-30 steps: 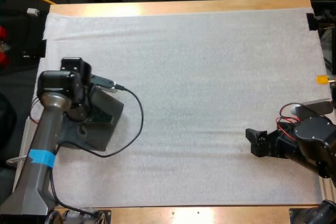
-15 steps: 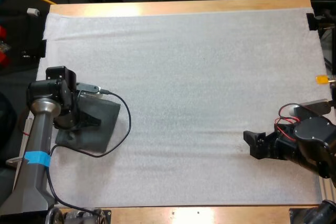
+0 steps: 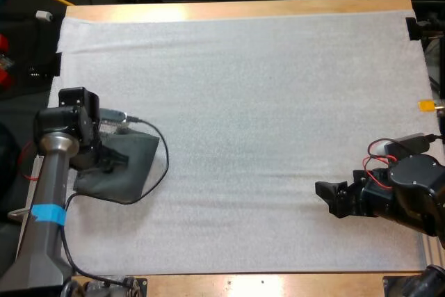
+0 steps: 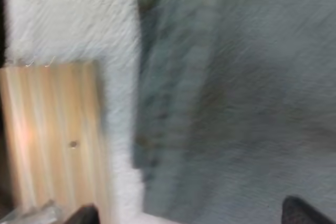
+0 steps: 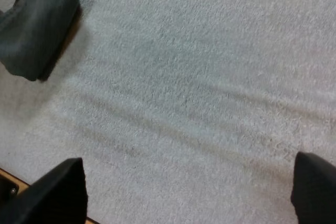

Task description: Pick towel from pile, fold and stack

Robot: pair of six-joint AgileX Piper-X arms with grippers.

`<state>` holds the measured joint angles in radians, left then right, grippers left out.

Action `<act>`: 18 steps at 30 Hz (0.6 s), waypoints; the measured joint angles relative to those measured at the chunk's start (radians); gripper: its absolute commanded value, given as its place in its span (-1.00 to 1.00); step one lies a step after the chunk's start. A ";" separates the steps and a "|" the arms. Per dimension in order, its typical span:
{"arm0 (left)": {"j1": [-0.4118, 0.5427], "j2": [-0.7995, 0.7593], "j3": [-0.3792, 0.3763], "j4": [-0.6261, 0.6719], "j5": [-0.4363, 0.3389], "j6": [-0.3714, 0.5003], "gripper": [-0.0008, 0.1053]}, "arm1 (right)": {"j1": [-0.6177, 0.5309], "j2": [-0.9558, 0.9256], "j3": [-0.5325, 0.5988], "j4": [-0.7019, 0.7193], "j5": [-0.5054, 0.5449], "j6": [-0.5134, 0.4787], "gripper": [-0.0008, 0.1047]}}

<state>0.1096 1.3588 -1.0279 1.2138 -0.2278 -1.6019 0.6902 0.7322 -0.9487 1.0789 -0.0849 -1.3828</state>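
A dark grey-green folded towel [image 3: 135,168] lies near the left edge of the white mat [image 3: 264,102]. My left gripper [image 3: 106,161] hovers low over the towel's left part, and its arm covers that side. In the left wrist view the towel [image 4: 236,103] lies close beneath my left gripper [image 4: 191,214], whose fingers stand wide apart and clear of the cloth. My right gripper [image 3: 330,198] is open over bare mat at the right, pointing left. From the right wrist view, the towel [image 5: 37,30] looks thick and folded, far beyond my open right gripper [image 5: 186,195].
The mat's left edge and a strip of wooden table [image 4: 52,140] run just beside the towel. The table's front edge [image 3: 264,284] is close to both arms. Wide bare mat lies between the two grippers.
My left gripper went from shut to open, letting go of the towel, and the arm drew back to the left. The towel now lies flat. My right gripper crept slightly left.
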 measured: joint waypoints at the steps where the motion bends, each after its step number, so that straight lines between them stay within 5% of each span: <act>1: 0.000 -0.005 0.000 -0.018 0.051 -0.002 0.25 | 0.000 0.000 0.000 0.000 0.000 0.000 0.47; 5: 0.000 -0.002 0.000 -0.080 0.245 -0.024 0.25 | 0.000 0.000 0.000 0.000 0.000 0.000 0.47; 7: 0.000 0.005 0.000 -0.110 0.283 -0.025 0.25 | 0.000 0.000 0.000 0.000 -0.016 0.000 0.47; 18: 0.000 0.168 0.000 -0.222 0.307 -0.030 0.25 | 0.000 0.000 0.000 -0.061 -0.113 0.000 0.47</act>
<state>0.1096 1.5267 -1.0279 0.9918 0.0797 -1.6315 0.6902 0.7322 -0.9487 1.0174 -0.1983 -1.3828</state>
